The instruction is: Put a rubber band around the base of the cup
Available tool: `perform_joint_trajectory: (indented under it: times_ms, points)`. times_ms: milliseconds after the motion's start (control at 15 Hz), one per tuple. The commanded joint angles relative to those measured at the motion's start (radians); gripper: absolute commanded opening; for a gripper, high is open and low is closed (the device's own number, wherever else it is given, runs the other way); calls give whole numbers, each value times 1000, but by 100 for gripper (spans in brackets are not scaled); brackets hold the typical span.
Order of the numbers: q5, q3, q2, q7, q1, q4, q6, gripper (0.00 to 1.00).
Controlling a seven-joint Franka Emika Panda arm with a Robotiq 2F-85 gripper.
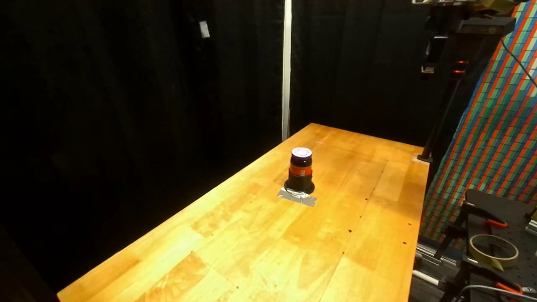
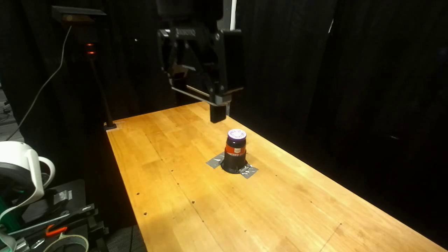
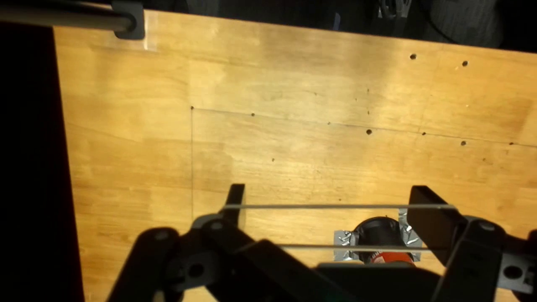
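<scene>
The cup [image 2: 233, 163] is black around a red-orange label [image 2: 232, 150] with pale marks; its lid [image 2: 237, 134] is white, with purple pattern and rim. The rubber band [image 3: 319, 206] is pale beige-grey, the jaws black. The tape [image 1: 298, 198] is silver-grey; the worktop [image 1: 235, 243] is honey-yellow wood, patched in lighter and darker blocks with dark dots. The curtain [image 1: 126, 105] is black, the cloth [image 1: 495, 130] chequered in red-orange, green and blue.

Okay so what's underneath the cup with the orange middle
The cup stands on the wooden table, with silver tape at its base. The spot directly beneath is covered, so whether tape runs there can't be seen.
</scene>
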Motion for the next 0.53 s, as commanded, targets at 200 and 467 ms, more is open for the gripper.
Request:
perform_joint_trajectory:
  times_ms: [200, 467]
  points:
    - [120, 93, 375, 47, 43, 273, 28, 100]
    - [119, 144, 577, 81, 41, 445, 33, 100]
